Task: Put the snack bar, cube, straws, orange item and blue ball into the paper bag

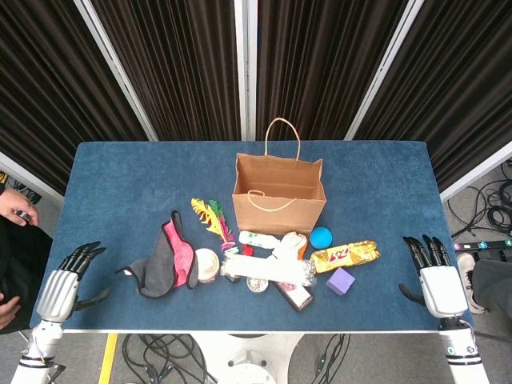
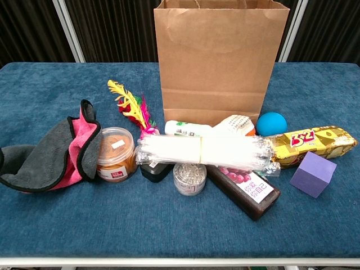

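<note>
While the paper bag (image 1: pixel 278 194) stands upright and open at 12 o'clock on the blue table (image 1: pixel 120 184), none of the 5 task items appears to be inside it; its interior is only partly visible from the head view. All lie in the clutter at the bag's 6 o'clock. Straws (image 2: pixel 208 151): clear bundle, centre of the pile. Blue ball (image 2: pixel 271 124): at the bag's 5 o'clock, near its base. Snack bar (image 2: pixel 312 143): gold wrapper, at 3 o'clock from the straws. Cube (image 2: pixel 313 174): purple, at 6 o'clock from the bar. Orange item (image 2: pixel 116 153): lidded tub, at 9 o'clock from the straws. Judged: task not started. Left hand (image 1: pixel 68 280) hovers at the table's 8 o'clock edge, fingers spread, holding nothing. Right hand (image 1: pixel 436 276) mirrors it at 4 o'clock, also empty
</note>
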